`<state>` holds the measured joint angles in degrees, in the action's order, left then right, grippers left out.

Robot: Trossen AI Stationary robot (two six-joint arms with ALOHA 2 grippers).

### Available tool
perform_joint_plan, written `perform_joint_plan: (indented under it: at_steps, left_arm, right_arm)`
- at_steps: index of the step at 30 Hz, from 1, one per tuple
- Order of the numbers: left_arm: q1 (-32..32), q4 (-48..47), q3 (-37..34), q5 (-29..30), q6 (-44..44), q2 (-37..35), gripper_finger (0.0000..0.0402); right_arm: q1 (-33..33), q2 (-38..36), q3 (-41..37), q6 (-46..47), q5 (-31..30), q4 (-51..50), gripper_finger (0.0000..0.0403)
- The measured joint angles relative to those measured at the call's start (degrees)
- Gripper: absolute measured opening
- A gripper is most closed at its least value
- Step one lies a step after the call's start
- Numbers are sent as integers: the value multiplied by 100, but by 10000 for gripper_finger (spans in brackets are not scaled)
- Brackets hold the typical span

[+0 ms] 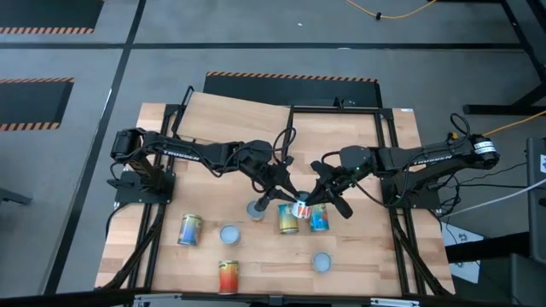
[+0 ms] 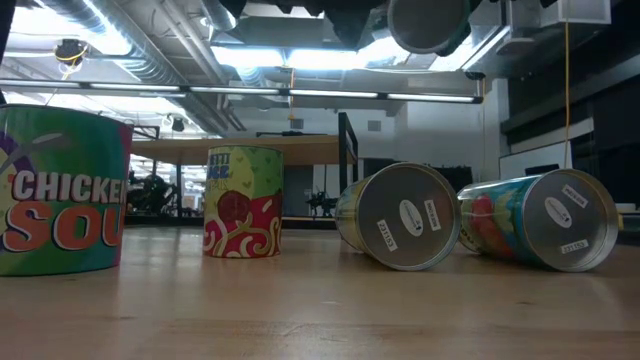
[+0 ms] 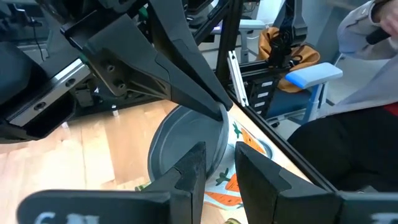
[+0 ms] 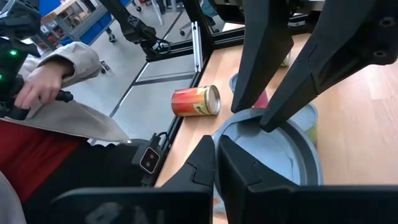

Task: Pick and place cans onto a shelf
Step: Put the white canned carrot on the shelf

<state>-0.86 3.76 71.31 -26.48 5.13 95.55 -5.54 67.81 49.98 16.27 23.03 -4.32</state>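
My right gripper holds one can (image 1: 301, 208) with a grey end (image 3: 177, 149) and an orange-patterned label, above the table's middle. My left gripper (image 1: 286, 194) reaches it from the left and my right gripper (image 1: 314, 198) from the right, the right one shut on its rim, the left one still part open around it. Under it two cans (image 1: 288, 218) (image 1: 319, 217) lie on their sides. Another can (image 1: 255, 207) stands upright beside them. The shelf (image 1: 239, 119), a pale board in a black frame, lies at the far side. My left gripper has the can's rim (image 3: 219, 134) between its two part-open fingers, one over the grey end and one on the labelled wall. The fingers come from the table's left, slanting down. The can hangs clear of the table. My right gripper pinches the rim (image 4: 229, 126) on the side opposite the left gripper's fingers (image 4: 261, 74), its own fingers nearly together. It comes from the table's right, slanting down. The grey end (image 4: 273, 155) faces the wrist camera, and the can is off the table.
Other cans are on the near half: a yellow-blue one lying (image 1: 189, 228), upright ones (image 1: 229, 234) (image 1: 322, 262), a red-orange one lying (image 1: 228, 275). The low view shows a soup can (image 2: 60, 190) close by. A person's sleeve (image 4: 68, 93) shows beyond the table edge.
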Motion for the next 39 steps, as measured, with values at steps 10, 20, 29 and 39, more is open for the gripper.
perform_joint_plan:
  at_steps: [10,20,29,39]
  left_arm:
    - [-4,69,-2,85,-203,0,88]
    - [-13,100,-11,279,-120,4,138]
    - [-11,166,-11,-65,160,2,135]
    - [-5,163,-10,-185,579,2,81]
  right_arm:
    - [2,0,0,-28,-12,6,10]
    - [7,44,0,-110,-44,26,10]
    - [7,44,0,-209,-11,229,10]
    - [7,46,0,-339,-22,229,10]
